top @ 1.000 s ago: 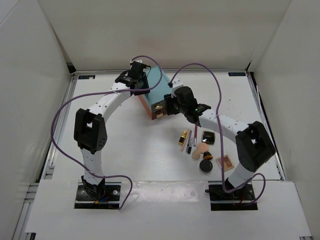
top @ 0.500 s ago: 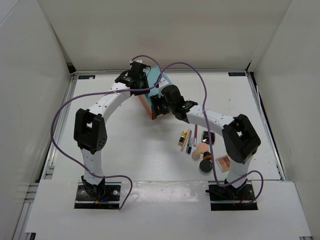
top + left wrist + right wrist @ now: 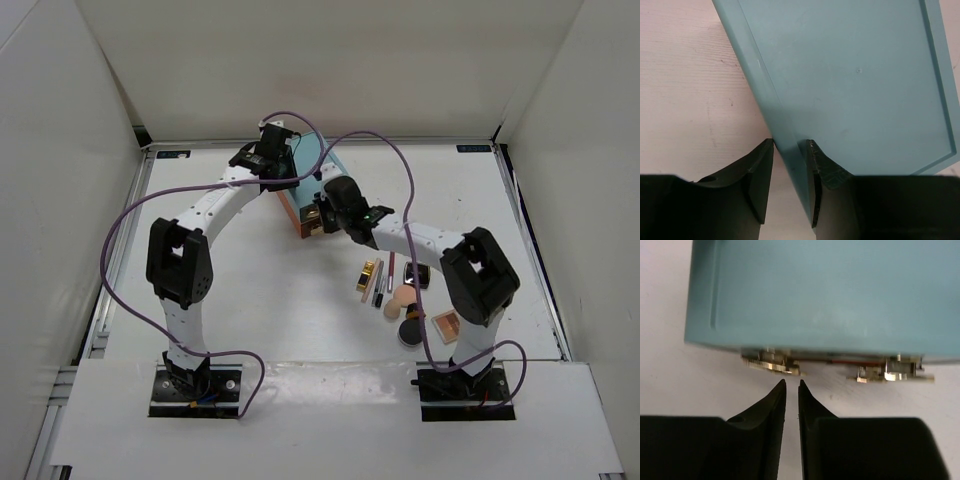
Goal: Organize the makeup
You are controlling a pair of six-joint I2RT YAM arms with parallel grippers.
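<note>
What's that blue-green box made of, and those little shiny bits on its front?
The teal box looks like moulded plastic with a soft satin finish: its colour is even, its face is smooth, and a raised rim runs along its edge. Painted wood can't be ruled out. The handles look like polished gold-toned metal, or perhaps metallised plastic. They glint brightly, but the view is blurred.
</note>
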